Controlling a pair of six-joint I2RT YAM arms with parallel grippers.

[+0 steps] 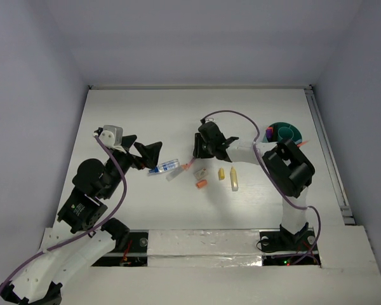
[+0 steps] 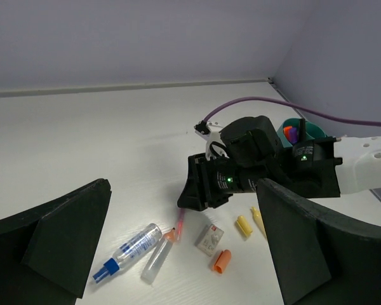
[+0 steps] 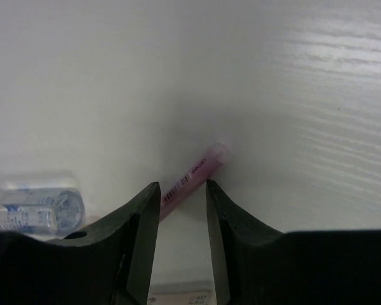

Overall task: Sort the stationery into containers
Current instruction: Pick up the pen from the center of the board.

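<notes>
My right gripper [image 1: 197, 154] is low over the table with its jaws a little apart, one on each side of the thin pink pen [image 3: 193, 176], which lies slantwise between the tips [image 3: 183, 185]. The pen also shows in the left wrist view [image 2: 180, 222]. My left gripper [image 1: 149, 152] is wide open and empty [image 2: 184, 254] above the blue-capped bottle [image 2: 128, 251]. Around them lie a clear orange-tipped tube [image 2: 157, 257], the white eraser [image 2: 209, 239], the orange stub [image 2: 221, 260] and two yellow markers [image 2: 243, 225]. The teal organiser [image 1: 284, 132] stands at the far right with purple and orange items in it.
The right arm's purple cable [image 1: 232, 115] loops above the table. The table's right edge has a metal rail [image 1: 327, 146]. Walls close the back and both sides.
</notes>
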